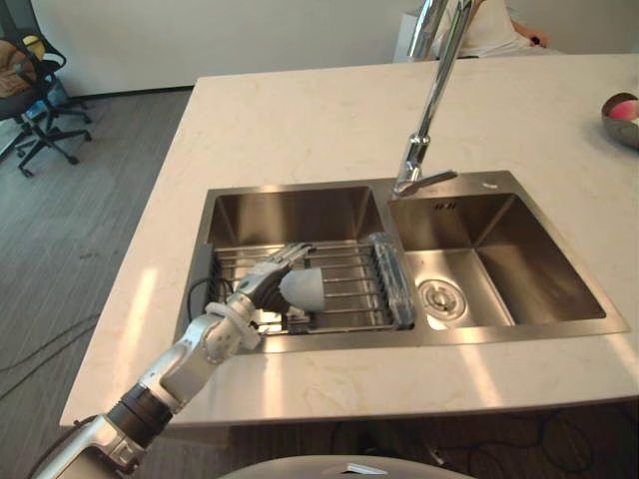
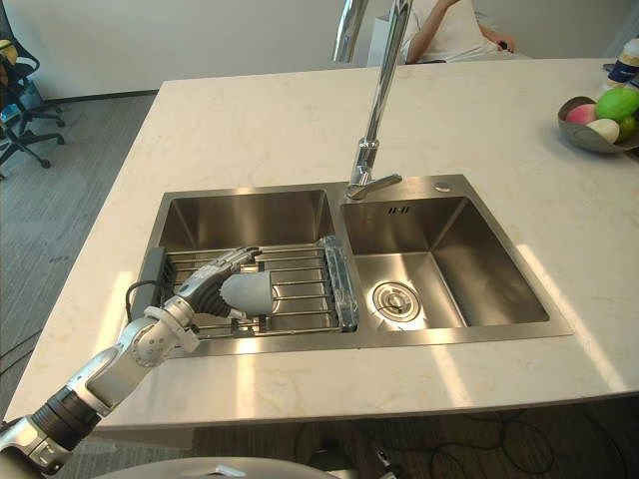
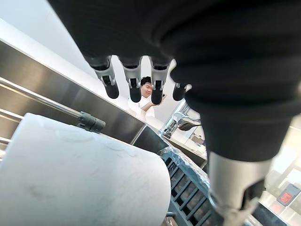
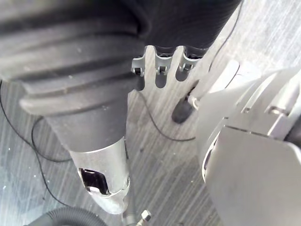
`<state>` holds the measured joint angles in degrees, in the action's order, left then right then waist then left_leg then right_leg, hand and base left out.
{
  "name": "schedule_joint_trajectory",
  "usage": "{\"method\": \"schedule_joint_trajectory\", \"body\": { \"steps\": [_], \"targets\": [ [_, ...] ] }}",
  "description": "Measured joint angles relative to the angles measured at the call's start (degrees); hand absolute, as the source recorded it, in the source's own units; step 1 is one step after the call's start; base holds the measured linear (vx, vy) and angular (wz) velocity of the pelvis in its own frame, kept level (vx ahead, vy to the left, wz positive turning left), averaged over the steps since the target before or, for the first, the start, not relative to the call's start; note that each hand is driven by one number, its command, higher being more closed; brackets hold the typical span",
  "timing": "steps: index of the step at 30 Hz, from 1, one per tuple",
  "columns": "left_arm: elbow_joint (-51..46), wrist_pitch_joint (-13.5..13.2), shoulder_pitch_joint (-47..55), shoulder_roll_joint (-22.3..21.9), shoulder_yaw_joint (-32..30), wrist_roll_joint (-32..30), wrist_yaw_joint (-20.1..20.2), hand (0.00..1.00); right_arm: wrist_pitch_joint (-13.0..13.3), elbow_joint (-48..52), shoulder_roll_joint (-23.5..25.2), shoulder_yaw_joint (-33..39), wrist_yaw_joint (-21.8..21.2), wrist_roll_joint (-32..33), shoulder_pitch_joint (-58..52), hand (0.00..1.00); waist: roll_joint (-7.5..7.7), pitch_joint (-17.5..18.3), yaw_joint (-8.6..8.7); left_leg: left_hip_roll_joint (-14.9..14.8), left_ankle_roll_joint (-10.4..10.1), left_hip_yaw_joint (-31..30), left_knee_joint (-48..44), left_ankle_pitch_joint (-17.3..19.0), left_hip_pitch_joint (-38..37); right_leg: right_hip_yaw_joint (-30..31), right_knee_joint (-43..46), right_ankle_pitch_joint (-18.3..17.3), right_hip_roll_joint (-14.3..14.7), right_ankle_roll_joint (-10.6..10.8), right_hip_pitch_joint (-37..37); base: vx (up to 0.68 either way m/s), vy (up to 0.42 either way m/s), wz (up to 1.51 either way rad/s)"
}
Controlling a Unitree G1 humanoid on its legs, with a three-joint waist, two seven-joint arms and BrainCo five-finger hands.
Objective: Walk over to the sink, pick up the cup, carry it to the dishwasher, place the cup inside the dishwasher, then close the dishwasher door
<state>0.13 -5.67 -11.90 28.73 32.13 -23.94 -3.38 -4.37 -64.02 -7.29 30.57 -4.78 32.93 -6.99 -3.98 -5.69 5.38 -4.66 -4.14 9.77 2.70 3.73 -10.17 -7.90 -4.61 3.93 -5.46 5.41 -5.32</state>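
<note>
The left hand [image 1: 258, 286] is reaching into the sink [image 1: 300, 215] from 7 o'clock. Its fingers [image 3: 135, 89] are stretching wide and straight over the cup [image 1: 303, 287], gripping nothing yet. The cup is lying on its side on the wire rack [image 1: 349, 289] in the left basin, at 9 o'clock from the drain [image 1: 439, 296]. The thumb [image 3: 230, 188] is standing apart, probably so the hand can wrap the cup's body. The right hand [image 4: 162, 66] is hanging over the floor; I cannot tell its grip.

Bright, even indoor light, pale glare bands on countertop [image 1: 300, 120] at near side of sink [image 1: 499, 334], soft sheen on sink rim and faucet [image 1: 431, 100], inner sink walls darker, washed-out white beyond sink in left wrist view.
</note>
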Motion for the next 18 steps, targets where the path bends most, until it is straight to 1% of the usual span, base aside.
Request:
{"method": "schedule_joint_trajectory", "body": {
  "steps": [3,4,5,9,13,18],
  "targets": [
    [1.3,-0.1,-0.3,0.6,1.9,0.0,0.5,0.00,0.0,0.0,-0.1,1.6,0.0,0.5,0.1,0.00,-0.65,-0.2,0.01,-0.1,0.0,1.0,0.0,0.1,0.1,1.1,0.0,0.3,0.2,0.0,0.6,-0.03,-0.009,-0.17],
    [1.7,-0.1,-0.3,0.9,3.1,-0.3,1.3,0.00,0.0,0.0,-0.2,1.7,0.0,0.5,0.1,0.00,-0.84,-0.3,0.35,0.0,0.0,1.1,-0.2,0.2,0.1,1.2,0.0,0.3,0.2,0.0,0.7,-0.04,-0.015,-0.08],
    [1.8,-0.1,-0.5,1.0,3.3,-0.9,1.2,0.00,-0.1,-0.1,-0.1,1.7,0.0,0.5,-0.1,0.00,-0.90,-0.3,0.93,-0.1,0.0,1.1,-0.5,0.4,0.2,1.2,0.0,0.3,0.2,0.0,0.6,-0.04,-0.020,-0.04],
    [3.9,0.1,-2.7,1.7,5.0,-3.0,2.7,0.00,-0.4,-0.2,-0.2,1.8,-0.1,0.6,-0.1,0.00,-0.95,-0.3,1.52,-0.1,-0.1,1.4,-0.6,0.5,0.2,1.6,0.0,0.3,0.3,0.0,0.8,-0.01,-0.007,-0.04],
    [4.8,0.3,-4.0,1.8,6.2,-3.3,2.9,0.00,-0.4,-0.2,-0.2,2.3,-0.2,0.7,-0.2,0.00,-1.17,-0.5,1.45,-0.2,-0.1,2.0,-0.6,0.6,0.4,2.4,0.0,0.5,0.5,-0.1,1.4,-0.02,-0.016,-0.10],
    [5.6,1.9,-4.4,1.7,6.8,-4.5,2.3,0.00,-0.1,-0.1,-0.2,2.2,-1.4,0.7,-0.1,0.00,-1.39,-0.8,2.54,-0.4,-0.2,2.8,-0.7,0.9,0.2,3.0,0.0,0.5,0.8,-0.1,1.4,-0.02,-0.017,-0.05]
  ]
}}
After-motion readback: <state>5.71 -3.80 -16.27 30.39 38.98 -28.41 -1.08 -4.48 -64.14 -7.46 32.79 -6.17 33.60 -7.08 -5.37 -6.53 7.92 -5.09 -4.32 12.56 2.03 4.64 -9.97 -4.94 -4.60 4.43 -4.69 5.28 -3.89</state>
